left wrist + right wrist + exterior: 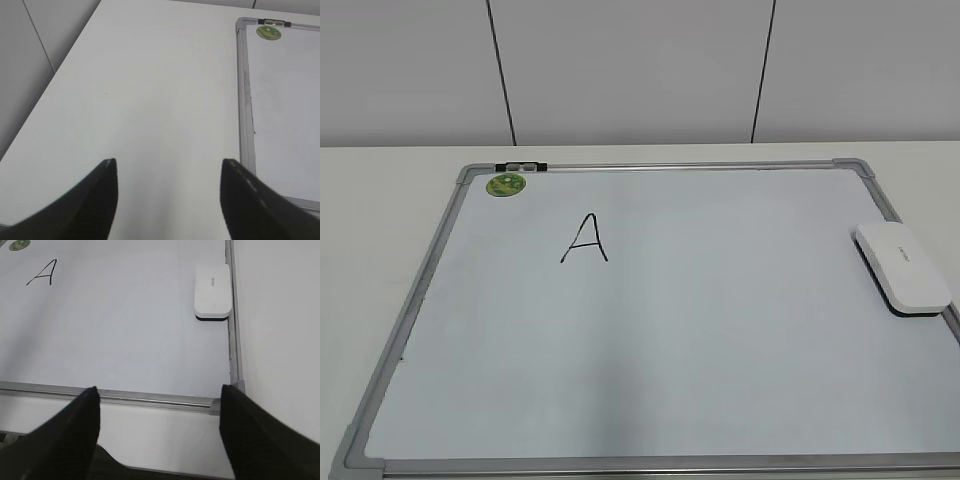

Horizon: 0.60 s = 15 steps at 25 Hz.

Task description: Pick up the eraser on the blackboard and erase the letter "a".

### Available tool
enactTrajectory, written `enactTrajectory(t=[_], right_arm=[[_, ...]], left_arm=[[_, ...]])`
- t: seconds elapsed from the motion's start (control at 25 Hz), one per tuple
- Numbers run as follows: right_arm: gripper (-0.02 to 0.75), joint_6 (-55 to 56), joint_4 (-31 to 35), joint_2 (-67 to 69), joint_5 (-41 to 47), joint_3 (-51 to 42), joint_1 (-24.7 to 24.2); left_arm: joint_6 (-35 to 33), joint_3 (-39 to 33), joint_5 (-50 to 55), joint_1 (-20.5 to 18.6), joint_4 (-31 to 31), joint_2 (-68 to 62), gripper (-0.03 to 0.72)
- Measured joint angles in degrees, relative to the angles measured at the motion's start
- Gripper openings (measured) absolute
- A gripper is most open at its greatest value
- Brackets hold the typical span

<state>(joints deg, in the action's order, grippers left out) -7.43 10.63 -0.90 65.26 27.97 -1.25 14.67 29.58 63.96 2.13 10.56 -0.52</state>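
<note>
The eraser [905,268], a flat white block with a dark underside, lies on the right edge of the whiteboard [720,330], a white board in a grey frame. It also shows in the right wrist view [213,291]. A black capital "A" [585,238] is written at the upper left of the board. No small "a" shows in any view. My right gripper [159,388] is open and empty, over the table in front of the board's near right corner. My left gripper [168,162] is open and empty, over bare table left of the board's frame [243,100]. Neither gripper shows in the exterior view.
A round green magnet [506,184] sits at the board's far left corner, next to a small black and white clip [520,166] on the frame. The board lies on a white table [150,75] with a wall behind.
</note>
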Motion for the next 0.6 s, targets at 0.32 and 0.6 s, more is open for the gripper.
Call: enactTrajectory(t=[0.32, 0.6], right_arm=[[0.552, 0.0, 0.0, 0.0, 0.11, 0.0, 0.0], [0.552, 0.0, 0.0, 0.0, 0.11, 0.0, 0.0]], left_arm=[[0.0, 0.0, 0.0, 0.0, 0.0, 0.0, 0.473], [0.0, 0.0, 0.0, 0.0, 0.0, 0.0, 0.473]])
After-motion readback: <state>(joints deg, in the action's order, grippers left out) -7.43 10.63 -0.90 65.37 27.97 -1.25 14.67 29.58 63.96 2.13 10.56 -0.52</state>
